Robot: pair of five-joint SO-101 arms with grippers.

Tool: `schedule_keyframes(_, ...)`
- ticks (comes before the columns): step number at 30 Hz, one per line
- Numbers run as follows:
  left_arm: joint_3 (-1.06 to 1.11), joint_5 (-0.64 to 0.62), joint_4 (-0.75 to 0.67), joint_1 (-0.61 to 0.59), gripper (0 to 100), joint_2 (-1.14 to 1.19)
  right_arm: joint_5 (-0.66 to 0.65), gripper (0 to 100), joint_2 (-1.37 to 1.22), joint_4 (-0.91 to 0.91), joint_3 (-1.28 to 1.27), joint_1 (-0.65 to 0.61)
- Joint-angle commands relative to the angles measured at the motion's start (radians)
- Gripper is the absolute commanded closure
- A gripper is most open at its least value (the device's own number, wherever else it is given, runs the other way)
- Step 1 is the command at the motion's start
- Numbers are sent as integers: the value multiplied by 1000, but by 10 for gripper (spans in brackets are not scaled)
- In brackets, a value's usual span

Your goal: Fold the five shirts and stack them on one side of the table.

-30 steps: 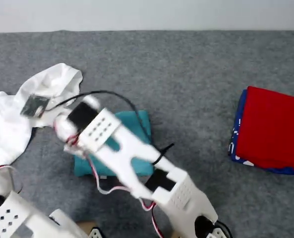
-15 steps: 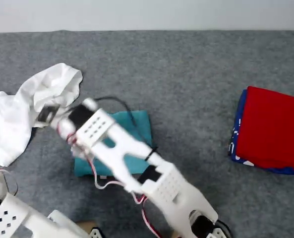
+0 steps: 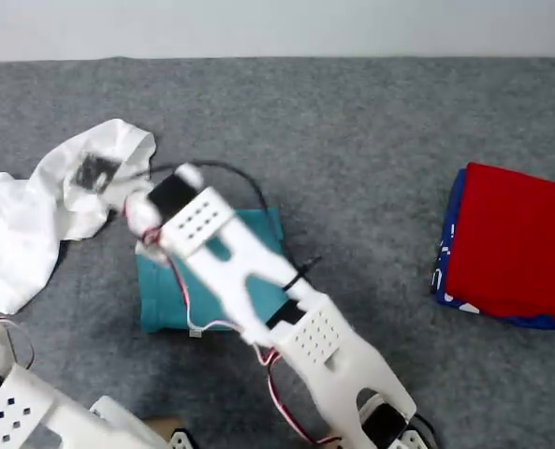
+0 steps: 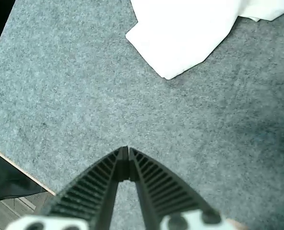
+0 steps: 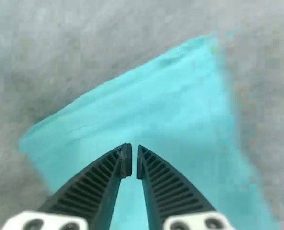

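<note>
My right gripper (image 5: 131, 160) hangs over the folded teal shirt (image 5: 180, 110), fingers together, probably empty. Next I grab and stack it.

The high camera hangs above the tabletop (image 3: 371, 140) on the arms' side and looks steeply down toward the far wall, cutting the table off at both sides. The left wrist camera peers along its claw (image 4: 128, 158) from close above the tabletop's edge, and shares the white shirt (image 4: 185, 33) with the high view. The right wrist camera sits nearer still, looking past its claw (image 5: 131, 155) onto the teal shirt (image 5: 180, 110), also seen from above.
</note>
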State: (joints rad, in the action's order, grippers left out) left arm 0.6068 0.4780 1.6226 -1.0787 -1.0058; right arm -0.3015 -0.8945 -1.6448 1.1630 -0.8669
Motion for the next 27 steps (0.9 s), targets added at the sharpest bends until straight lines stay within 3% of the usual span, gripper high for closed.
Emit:
schedule_keyframes(1, -35, 12, -18, 2, 994, -12, -72, 966, 67, 82, 94, 56)
schedule_keyframes(8, -35, 15, -18, 2, 994, -12, -95, 967, -102, 312, 98, 58)
schedule_keyframes(16, -31, 15, -18, 2, 994, -12, -97, 967, -229, 366, 100, 125)
schedule_keyframes(21, -28, 15, -18, 3, 994, -12, -94, 967, -179, 305, 173, 107)
schedule_keyframes(27, -31, 14, -18, 3, 994, -12, -89, 967, -94, 102, 307, 74)
